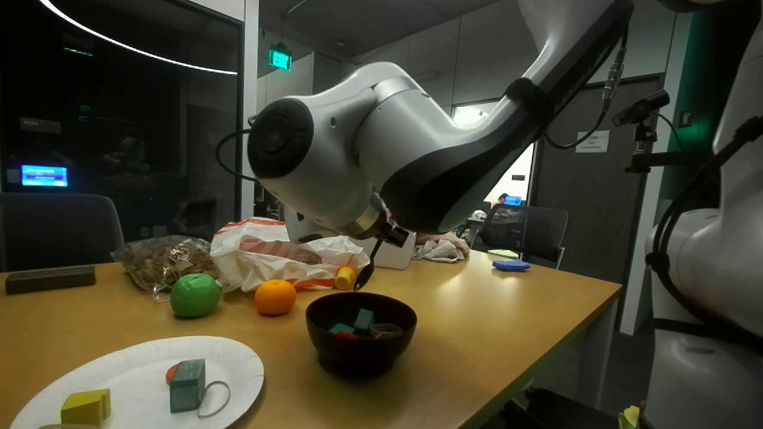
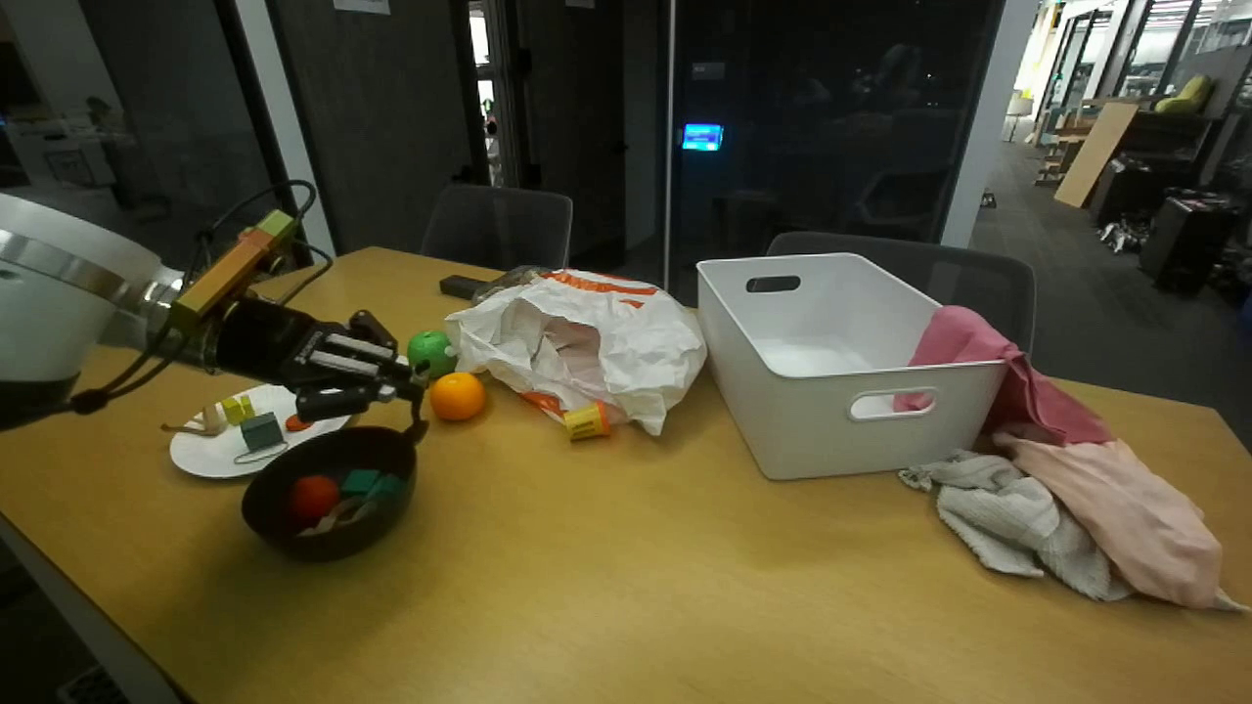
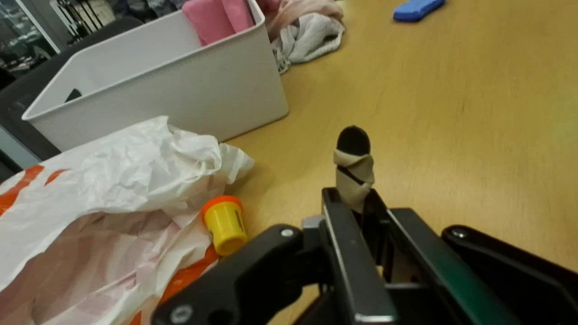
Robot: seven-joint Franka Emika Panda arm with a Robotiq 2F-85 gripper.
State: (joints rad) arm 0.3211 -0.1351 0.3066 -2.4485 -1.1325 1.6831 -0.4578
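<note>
My gripper (image 1: 393, 233) is shut on the handle of a dark spoon (image 1: 365, 274). In the wrist view, the fingertips (image 3: 354, 198) pinch the handle at a beige wrap (image 3: 354, 178), and its black end (image 3: 353, 141) sticks out beyond them. In both exterior views the spoon hangs with its scoop down, close to the rim of a black bowl (image 1: 360, 357); I cannot tell whether it touches. The bowl, also in an exterior view (image 2: 367, 543), holds teal blocks (image 2: 360, 482), a red round thing (image 2: 315, 499) and a beige piece. The gripper (image 2: 403, 383) is above the bowl's edge.
A white plate (image 1: 137, 351) with a grey-green block (image 1: 188, 387) and yellow block (image 1: 86, 407) lies beside the bowl. An orange (image 2: 457, 396), green fruit (image 2: 430, 352), crumpled bag (image 2: 636, 337) and yellow tub (image 3: 226, 225) are nearby. Farther off stand a white bin (image 2: 831, 420) and cloths (image 2: 1027, 508).
</note>
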